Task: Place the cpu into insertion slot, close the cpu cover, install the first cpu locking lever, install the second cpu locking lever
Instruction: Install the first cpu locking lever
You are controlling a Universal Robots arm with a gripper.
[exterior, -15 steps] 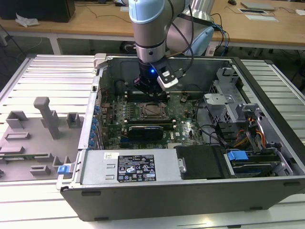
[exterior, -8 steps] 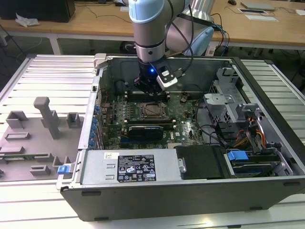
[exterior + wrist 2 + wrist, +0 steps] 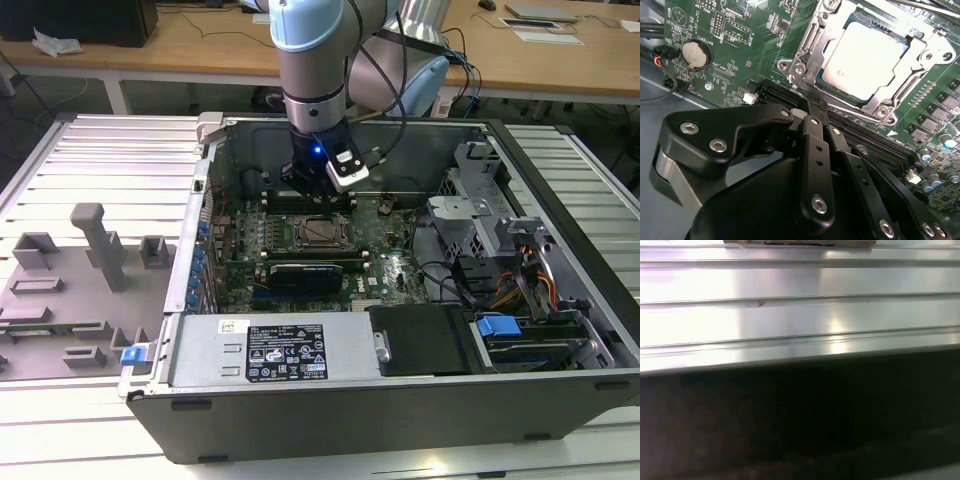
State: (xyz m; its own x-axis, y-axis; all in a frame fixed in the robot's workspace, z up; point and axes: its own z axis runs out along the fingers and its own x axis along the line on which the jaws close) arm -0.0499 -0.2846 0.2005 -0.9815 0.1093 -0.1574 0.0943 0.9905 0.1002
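1. Ribbed aluminium table (image 3: pixel 90 150) carries an open computer case (image 3: pixel 400 410), with wooden desks (image 3: pixel 150 55) far behind it. Your arm reaches down into that case.
2. In the second wrist view, your gripper (image 3: pixel 807 107) has its black fingers (image 3: pixel 815 135) drawn together. You cannot tell whether they pinch anything between them.
3. The fingertips sit over the long black memory slots (image 3: pixel 865 135), just beside one corner of the cpu cover (image 3: pixel 810 42).
4. That silvery frame lies flat. Through its square window you see the pale metal top of the cpu (image 3: pixel 865 60), seated in the insertion slot (image 3: pixel 837 91).
5. You cannot tell whether the locking levers along the socket's edges are latched.
6. Around the socket spreads the green motherboard (image 3: pixel 740 30), with a round coin battery (image 3: pixel 694 54) well apart from the cpu.
7. In the exterior view, the gripper hangs just far of the socket, near the middle of the board. A silver power supply (image 3: pixel 270 350) fills the near side of the case.
8. Grey fixture blocks (image 3: pixel 100 245) stand on the table at the exterior view's left of the case.
9. In the first wrist view, bright ribbed metal (image 3: pixel 800 315) meets a dark band (image 3: pixel 800 420).
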